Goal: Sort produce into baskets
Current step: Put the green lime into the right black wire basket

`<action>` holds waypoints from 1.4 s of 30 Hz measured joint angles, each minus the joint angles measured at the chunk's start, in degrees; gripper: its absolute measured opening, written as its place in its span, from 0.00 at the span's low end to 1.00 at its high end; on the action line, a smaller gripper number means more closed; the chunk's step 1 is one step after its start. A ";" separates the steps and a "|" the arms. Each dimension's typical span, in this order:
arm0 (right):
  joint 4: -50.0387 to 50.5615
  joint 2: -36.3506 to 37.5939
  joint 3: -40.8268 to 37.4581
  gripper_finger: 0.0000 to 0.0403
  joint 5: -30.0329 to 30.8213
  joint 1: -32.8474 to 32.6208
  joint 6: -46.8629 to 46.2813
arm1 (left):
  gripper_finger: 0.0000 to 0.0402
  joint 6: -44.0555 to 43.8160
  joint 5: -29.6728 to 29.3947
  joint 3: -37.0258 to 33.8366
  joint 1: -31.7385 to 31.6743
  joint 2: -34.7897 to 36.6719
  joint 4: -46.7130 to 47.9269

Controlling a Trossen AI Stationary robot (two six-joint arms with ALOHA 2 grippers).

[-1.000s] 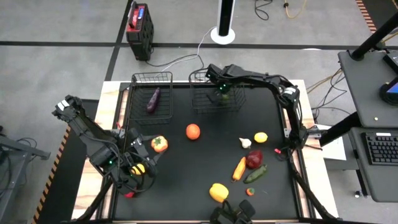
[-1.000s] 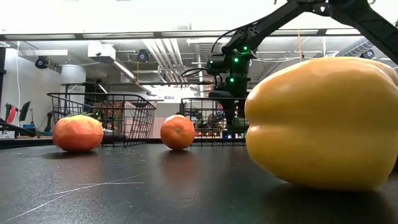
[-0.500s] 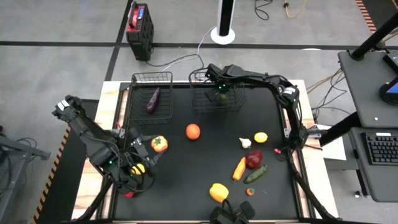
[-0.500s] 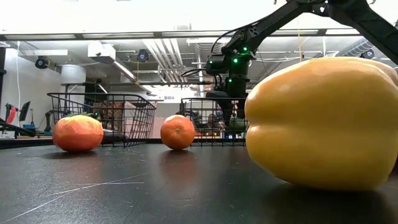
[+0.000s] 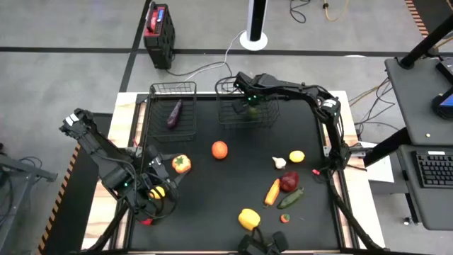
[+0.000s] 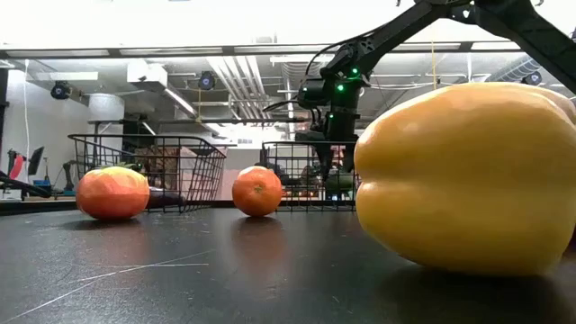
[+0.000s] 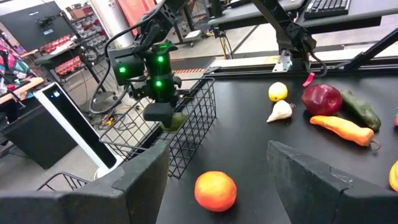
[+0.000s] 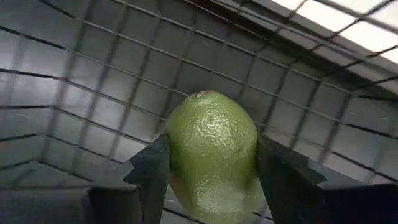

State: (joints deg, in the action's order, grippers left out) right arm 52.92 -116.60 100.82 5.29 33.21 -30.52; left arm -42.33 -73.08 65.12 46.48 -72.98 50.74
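Black table, two baskets, perhaps ten produce

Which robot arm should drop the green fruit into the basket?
The right arm. Its tool already grips the round green lime over the wider black wire basket. The left tool waits far off by the table's near-left edge, holding nothing.

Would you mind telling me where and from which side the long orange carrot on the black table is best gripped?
Grip the long orange carrot at its middle, coming straight down from above with the fingers closing across its narrow width. It lies flat, and the dark red apple touches its far end, so the midsection probably gives the most finger room.
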 joint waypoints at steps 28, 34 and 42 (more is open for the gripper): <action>-1.44 -4.13 0.07 0.53 -2.81 0.00 -4.61 | 0.63 -0.24 0.09 0.00 0.00 0.00 2.95; -1.40 -4.13 0.07 0.65 -2.79 -0.01 -3.57 | 0.63 -0.42 0.11 0.00 0.00 0.01 2.95; -1.15 -1.06 0.04 0.78 -2.77 0.09 -1.41 | 0.63 -2.15 0.52 0.00 0.00 -0.01 2.90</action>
State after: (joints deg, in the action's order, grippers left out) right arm 51.77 -117.66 100.86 2.53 33.30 -31.93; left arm -44.47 -72.55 65.12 46.48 -72.99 53.64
